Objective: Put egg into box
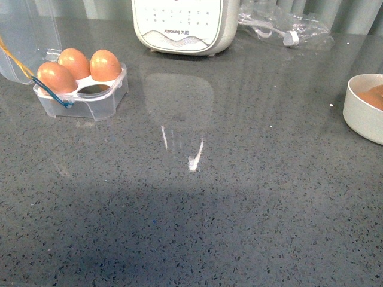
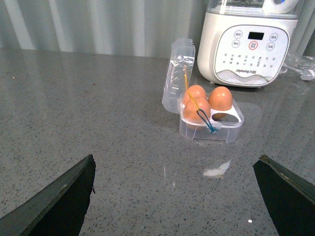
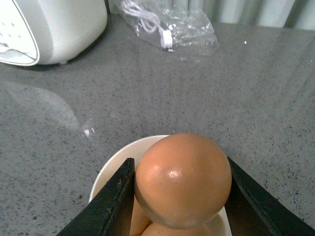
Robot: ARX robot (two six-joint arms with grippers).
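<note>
In the front view neither arm shows. The box (image 1: pixel 81 89) sits at the upper left of the table (image 1: pixel 239 209), its clear lid (image 1: pixel 27 36) thrown back. Three brown eggs fill three cups, and the empty cup (image 1: pixel 94 89) is the lower right one of the four. A white bowl (image 1: pixel 364 113) is cut off by the right edge. The appliance (image 1: pixel 179 24) at top centre reads "Joyoung", followed by marks too small to make out.

In the left wrist view the left end effector (image 2: pixel 174 196) is spread wide with nothing between its fingers, low in the frame, well apart from the box. The yellow-and-blue cord (image 2: pixel 199 112) drapes over the nearest egg and down the front wall. "Joyoung" reads again under the button panel; the button labels are too small.

In the right wrist view the right end effector (image 3: pixel 183 194) is closed on the egg (image 3: pixel 183 177), one finger against each flank, above the bowl, where more eggs lie beneath. A bag (image 3: pixel 167 24) with a white cable lies at top centre; no writing reads here.

We judge the step to be carrying the egg across to the box. We would lift clear of the bowl rim, keep the squeeze light, centre over the empty cup, stay off the cord and neighbouring eggs, and release only once the egg is seated.
</note>
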